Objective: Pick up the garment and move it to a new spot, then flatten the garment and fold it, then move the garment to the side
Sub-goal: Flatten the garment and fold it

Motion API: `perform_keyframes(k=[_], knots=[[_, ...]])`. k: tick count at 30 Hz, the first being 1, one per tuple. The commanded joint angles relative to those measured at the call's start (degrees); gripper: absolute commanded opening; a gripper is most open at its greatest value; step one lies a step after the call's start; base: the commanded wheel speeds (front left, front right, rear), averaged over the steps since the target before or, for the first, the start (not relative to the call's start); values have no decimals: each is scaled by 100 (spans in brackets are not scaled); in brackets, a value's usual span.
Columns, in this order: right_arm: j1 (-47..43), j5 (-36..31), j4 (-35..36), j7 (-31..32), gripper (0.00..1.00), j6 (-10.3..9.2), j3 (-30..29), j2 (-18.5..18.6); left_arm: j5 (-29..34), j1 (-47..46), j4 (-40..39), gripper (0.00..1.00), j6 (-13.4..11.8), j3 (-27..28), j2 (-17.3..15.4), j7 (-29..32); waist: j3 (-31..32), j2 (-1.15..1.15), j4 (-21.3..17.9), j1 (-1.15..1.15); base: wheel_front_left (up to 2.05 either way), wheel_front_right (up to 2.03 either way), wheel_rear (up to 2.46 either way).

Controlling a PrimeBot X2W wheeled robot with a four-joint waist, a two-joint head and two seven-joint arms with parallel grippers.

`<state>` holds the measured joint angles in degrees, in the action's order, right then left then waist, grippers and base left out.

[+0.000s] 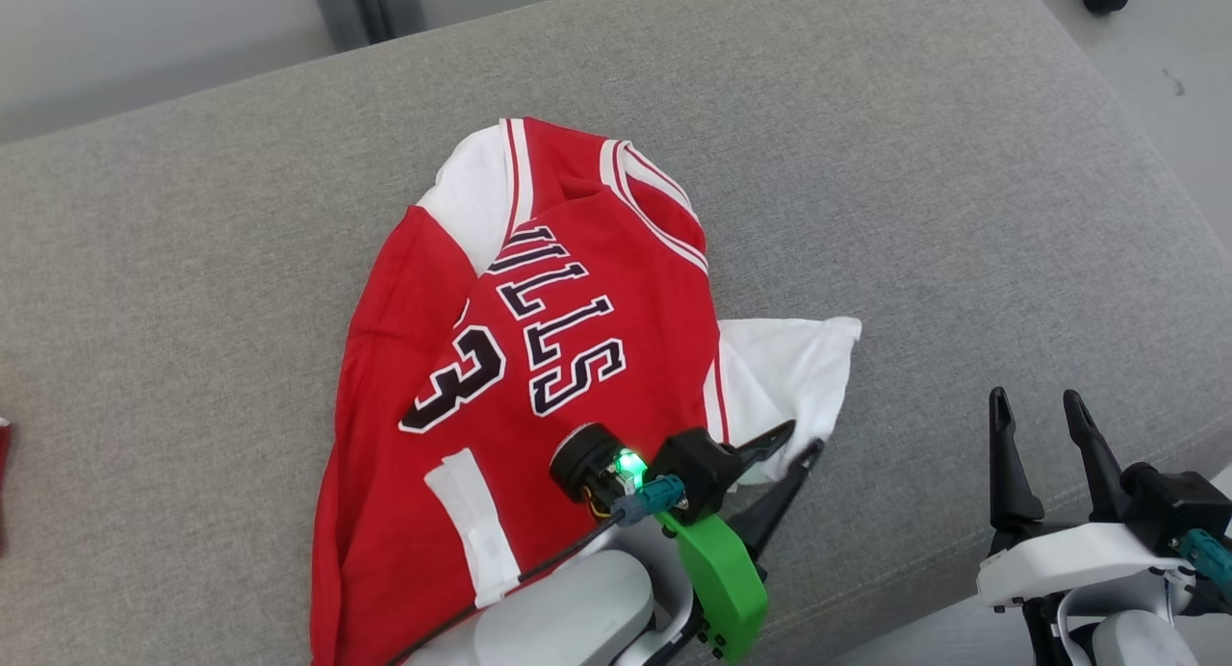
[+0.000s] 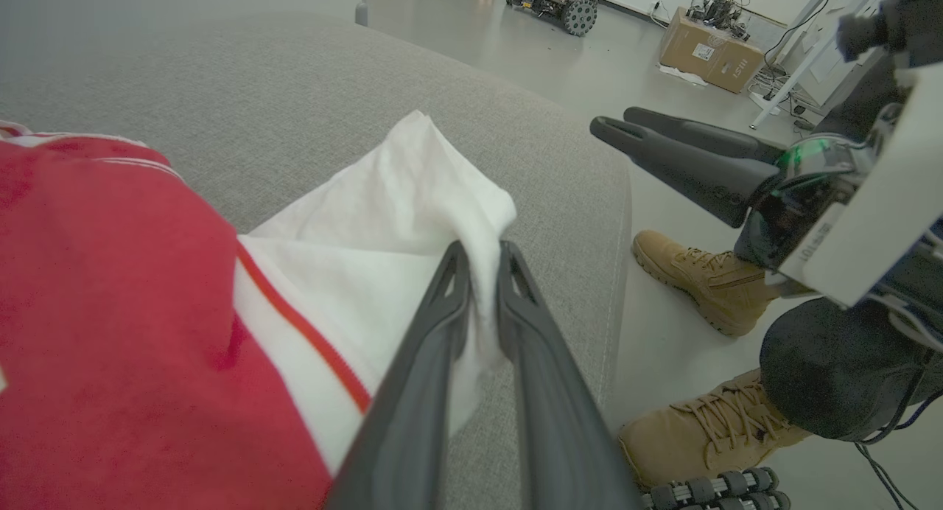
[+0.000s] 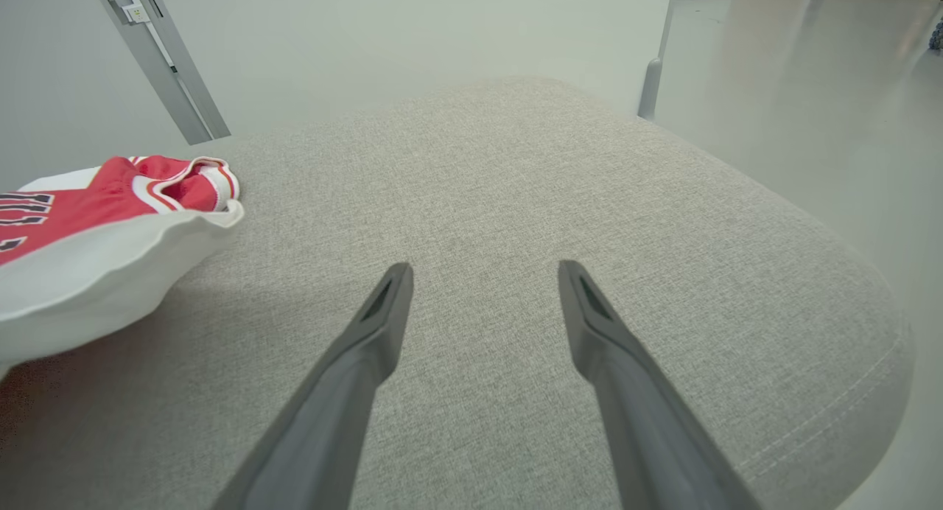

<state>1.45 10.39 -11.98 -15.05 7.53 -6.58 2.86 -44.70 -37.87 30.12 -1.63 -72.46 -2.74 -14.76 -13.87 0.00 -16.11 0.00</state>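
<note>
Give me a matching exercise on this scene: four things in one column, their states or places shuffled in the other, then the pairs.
1. left gripper
2. right gripper
3. jersey
4. boots

A. on the floor beside the cushion
B. open above bare cushion
C. lying on the grey cushion
D. shut on the white sleeve

Pairs: 1-D, 2-B, 3-C, 4-A
</note>
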Motion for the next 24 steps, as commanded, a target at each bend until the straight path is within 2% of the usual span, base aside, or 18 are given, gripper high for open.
perform_keyframes(k=[1,4,9,13,20,24], knots=[[41,-5,6,-18,100,-8,-12,6,-18,88,-72,100,93,-9,-28,-41,14,0,55,0,0,0,0],[-21,-57,13,-18,100,-8,-68,6,-158,141,-266,100,245,18,-27,-51,59,0,168,0,0,0,0],[-132,-110,5,-19,100,-8,-158,6,-219,426,-779,100,256,598,-32,-40,172,0,351,0,0,0,0],[-234,-171,31,-18,100,-8,-298,8,262,804,-1017,100,62,1345,-89,-38,336,0,536,0,0,0,0],[-479,-404,184,-19,100,-8,-586,7,1288,2070,-1594,100,-378,2867,-575,-38,748,0,964,0,0,0,0],[-626,-545,244,-18,100,-8,-720,7,1838,2849,-1884,100,-531,3647,-719,-37,969,0,1244,0,0,0,0]])
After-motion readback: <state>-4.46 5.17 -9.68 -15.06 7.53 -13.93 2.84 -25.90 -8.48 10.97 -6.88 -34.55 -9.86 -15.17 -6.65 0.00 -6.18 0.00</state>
